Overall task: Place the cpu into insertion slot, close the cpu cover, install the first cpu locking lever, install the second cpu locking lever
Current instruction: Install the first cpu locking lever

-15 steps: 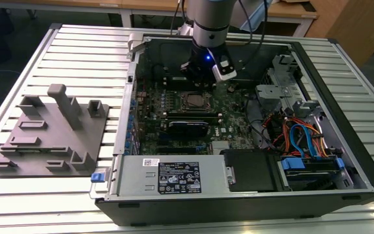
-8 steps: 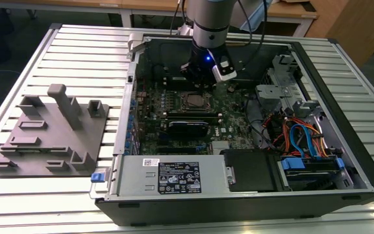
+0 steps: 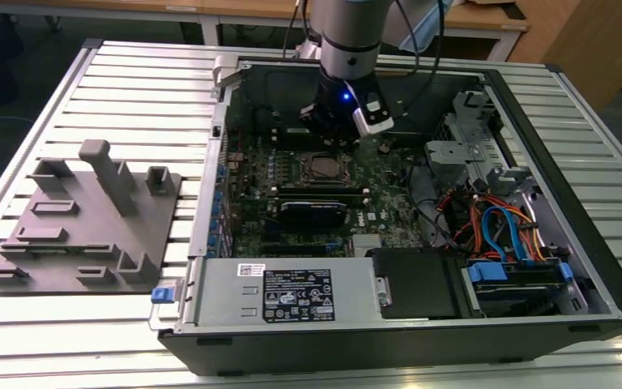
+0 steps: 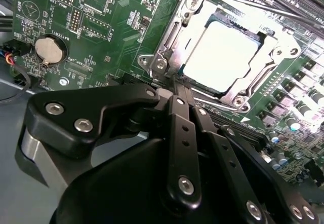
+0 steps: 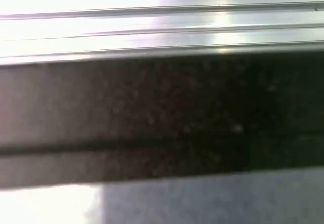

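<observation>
Working position: the black linkage gripper hangs inside the open black computer case, with its tip at the edge of the insertion slot, judged the placing needed to reach the socket hardware.
Fingers: the two black fingers are pressed together in the second wrist view, clenched with nothing visible between them; a narrow closed tip suits pushing thin metal parts rather than carrying.
Cpu: the small flat square chip with a pale silver metal top lies flat inside the socket, so the placing step reads as done.
Insertion slot: the small square dark socket with a silver metal rim sits on the green motherboard, just below the gripper in the exterior view.
Cpu cover: the thin silver metal frame plate with a square middle cut-out lies around the chip, which shows through the cut-out; it appears lowered, though full seating cannot be told.
Locking levers: thin silver wire rods run along the socket's far side; whether they are latched cannot be told.
Surroundings: the case rests on a ribbed silver metal tabletop; a grey moulded fixture block stands on the exterior view's left, well apart from the work.
</observation>
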Robot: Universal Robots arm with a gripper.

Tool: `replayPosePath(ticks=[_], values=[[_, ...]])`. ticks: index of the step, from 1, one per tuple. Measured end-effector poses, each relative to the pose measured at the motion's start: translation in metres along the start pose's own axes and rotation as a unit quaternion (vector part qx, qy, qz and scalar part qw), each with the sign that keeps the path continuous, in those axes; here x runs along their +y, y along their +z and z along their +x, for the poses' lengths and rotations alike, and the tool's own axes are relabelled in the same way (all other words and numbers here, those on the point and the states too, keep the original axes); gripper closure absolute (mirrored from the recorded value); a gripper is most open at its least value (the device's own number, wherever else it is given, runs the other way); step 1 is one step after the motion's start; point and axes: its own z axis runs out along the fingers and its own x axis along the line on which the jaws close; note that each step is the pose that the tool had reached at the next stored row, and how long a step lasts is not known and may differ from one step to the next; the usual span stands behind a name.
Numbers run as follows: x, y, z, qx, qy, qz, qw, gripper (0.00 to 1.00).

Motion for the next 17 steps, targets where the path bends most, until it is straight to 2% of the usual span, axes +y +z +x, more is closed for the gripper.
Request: replayPosePath(ticks=[9, 12, 17], values=[[-0.001, -0.0045, 0.0156, 0.0007, 0.0, -0.0116, 0.99993, 0.9], [-0.001, -0.0069, 0.0178, 0.001, 0.0, -0.0154, 0.99988, 0.9], [-0.0008, -0.0114, 0.0181, 0.0012, 0.001, -0.0192, 0.99981, 0.9]])
